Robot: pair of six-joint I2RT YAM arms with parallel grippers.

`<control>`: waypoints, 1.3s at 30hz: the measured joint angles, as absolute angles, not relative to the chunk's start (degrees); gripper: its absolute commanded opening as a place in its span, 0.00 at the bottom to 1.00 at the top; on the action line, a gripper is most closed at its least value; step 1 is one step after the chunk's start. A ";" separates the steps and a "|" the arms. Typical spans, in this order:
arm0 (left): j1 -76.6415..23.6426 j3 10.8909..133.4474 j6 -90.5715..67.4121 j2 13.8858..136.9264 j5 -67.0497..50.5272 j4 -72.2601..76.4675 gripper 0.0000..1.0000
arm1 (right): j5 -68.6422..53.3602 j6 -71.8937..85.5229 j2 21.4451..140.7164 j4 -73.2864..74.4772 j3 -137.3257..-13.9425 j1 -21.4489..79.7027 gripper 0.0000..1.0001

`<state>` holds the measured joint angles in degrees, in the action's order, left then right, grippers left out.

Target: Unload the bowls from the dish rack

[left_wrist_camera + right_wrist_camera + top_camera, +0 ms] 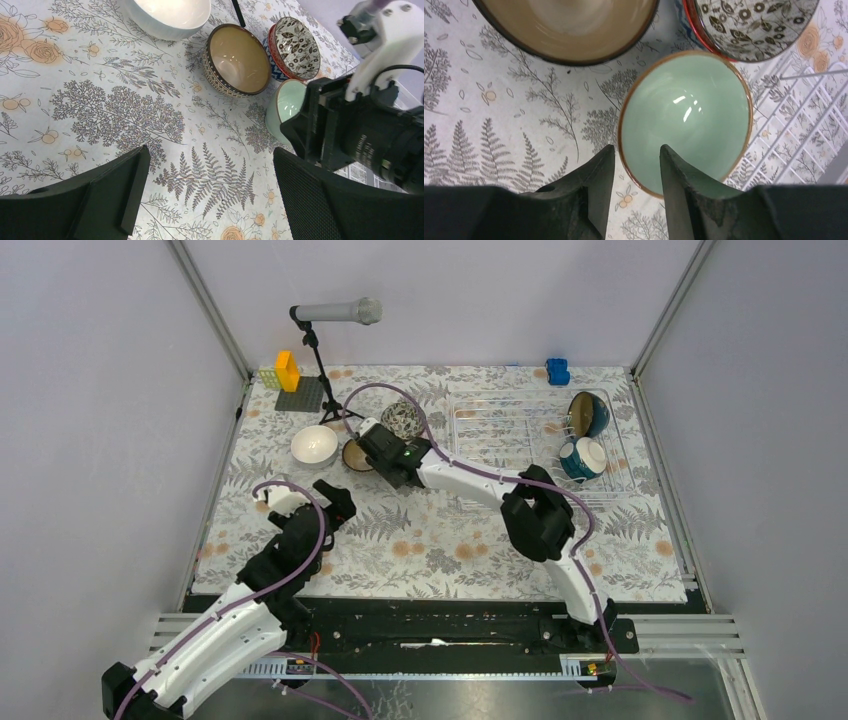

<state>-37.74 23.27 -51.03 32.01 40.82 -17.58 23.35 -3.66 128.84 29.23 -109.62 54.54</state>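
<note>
The white wire dish rack stands at the back right. In it a teal bowl stands on edge, and a blue-and-white bowl leans in front of it. On the mat left of the rack sit a white bowl, a dark brown bowl and a grey floral bowl. A mint green bowl rests upright beside them. My right gripper is open and straddles the mint bowl's near rim, one finger inside and one outside. My left gripper is open and empty above the mat.
A microphone on a black stand rises behind the white bowl. Yellow and green blocks on a grey plate sit at the back left, and a blue block behind the rack. Grey walls close in both sides.
</note>
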 measured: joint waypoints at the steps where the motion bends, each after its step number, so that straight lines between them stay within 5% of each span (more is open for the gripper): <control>1: -37.74 23.27 -50.94 32.05 40.77 -17.56 0.99 | 23.38 -3.66 127.85 28.88 -108.33 54.54 0.46; 14: -37.74 23.27 -41.98 38.96 28.60 -9.98 0.99 | 29.50 -4.47 109.14 25.45 -96.31 52.71 0.47; 25: -37.74 25.58 -36.38 52.56 9.65 0.64 0.99 | 29.39 4.69 90.63 20.84 -78.00 33.54 0.49; 27: -37.74 26.94 -35.92 55.13 7.35 2.02 0.99 | 29.28 6.90 88.27 19.79 -75.11 30.15 0.84; 28: -37.74 27.42 -35.79 56.12 6.33 2.85 0.99 | 29.50 8.36 87.07 19.29 -73.54 28.16 0.92; 33: -37.74 28.05 -35.53 59.11 1.54 7.35 0.99 | 32.21 13.96 85.60 18.52 -70.78 18.98 0.91; 39: -37.74 29.69 -34.87 61.10 -1.63 8.49 0.99 | 38.83 14.90 89.47 17.28 -72.86 12.91 0.78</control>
